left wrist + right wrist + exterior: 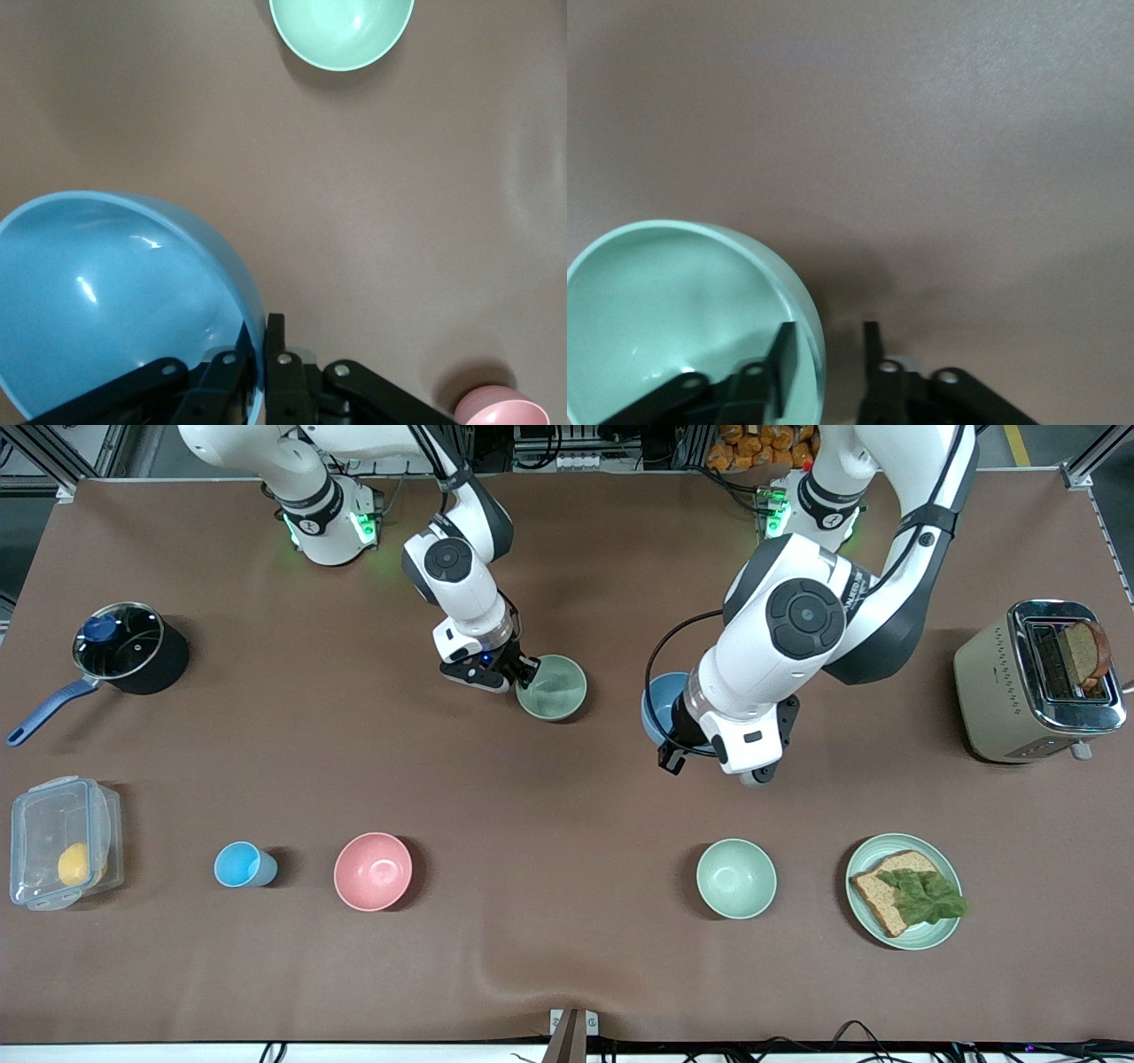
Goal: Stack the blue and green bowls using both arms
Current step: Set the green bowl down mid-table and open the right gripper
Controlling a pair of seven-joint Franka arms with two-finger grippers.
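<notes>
The left gripper, right of center in the front view, pinches the rim of the blue bowl. Slightly higher, at center, the right gripper straddles the rim of the green bowl with fingers parted, gripping nothing. Judging by this, the green bowl is set down, so next the blue bowl must be carried over and lowered into it.

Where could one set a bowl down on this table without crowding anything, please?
Bare cloth lies between the pink bowl and the mint-green bowl, and between the pot and the right gripper. It is crowded where the green bowl and blue bowl sit, with the left gripper clamping the blue bowl's rim.
</notes>
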